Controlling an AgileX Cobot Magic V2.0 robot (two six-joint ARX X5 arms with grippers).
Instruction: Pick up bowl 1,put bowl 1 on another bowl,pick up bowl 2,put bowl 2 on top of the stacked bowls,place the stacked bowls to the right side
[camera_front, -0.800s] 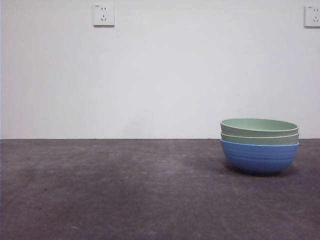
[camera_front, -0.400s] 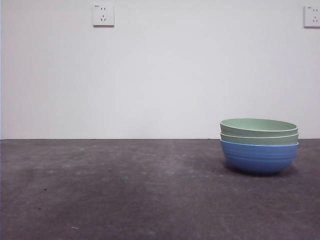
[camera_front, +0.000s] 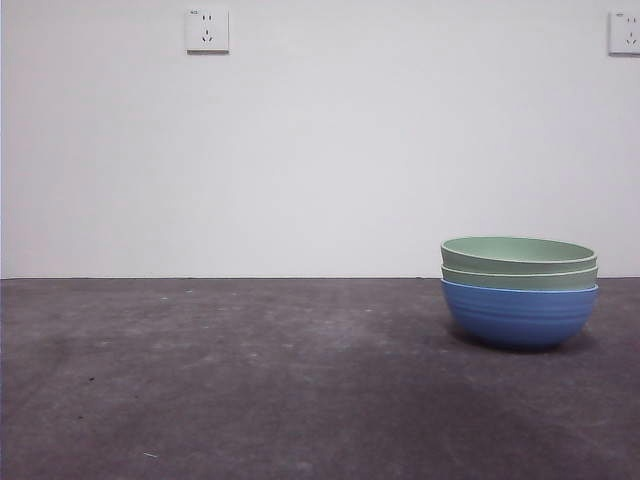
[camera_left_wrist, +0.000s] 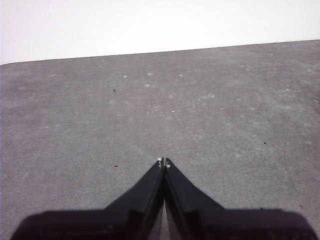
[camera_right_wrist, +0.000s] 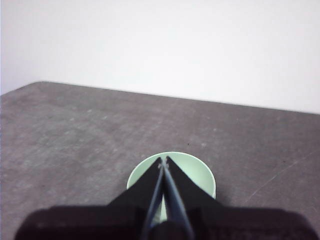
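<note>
1. The stacked bowls (camera_front: 519, 290) stand on the dark grey counter (camera_front: 250, 380), on the right side of the front view, close to the line where the counter meets the white wall (camera_front: 320, 150).
2. The bottom of the stack is another bowl (camera_front: 519, 314), blue with faint horizontal ribs, resting directly on the counter.
3. Two pale green bowls are nested inside it: the lower green bowl (camera_front: 519, 278) shows only as a band above the blue rim, and the upper green bowl (camera_front: 518, 253) sits in it with its open mouth facing up.
4. All three sit level and upright, rims roughly parallel.
5. No arm shows in the front view; nothing touches the stack.
6. The right gripper (camera_right_wrist: 163, 161) is held back from the stack, pointing towards it; in the right wrist view the pale green inside of the top bowl (camera_right_wrist: 195, 175) lies behind its tips. Its fingers (camera_right_wrist: 180, 192) are pressed together and pinch nothing.
7. The left gripper (camera_left_wrist: 163, 162) hovers over bare counter (camera_left_wrist: 100, 115), away from the bowls. Its fingers (camera_left_wrist: 145, 187) are likewise pressed together at the tips, holding nothing.
8. Two white wall sockets sit high on the wall, one (camera_front: 207, 29) at upper left and one (camera_front: 625, 32) at the right edge.
</note>
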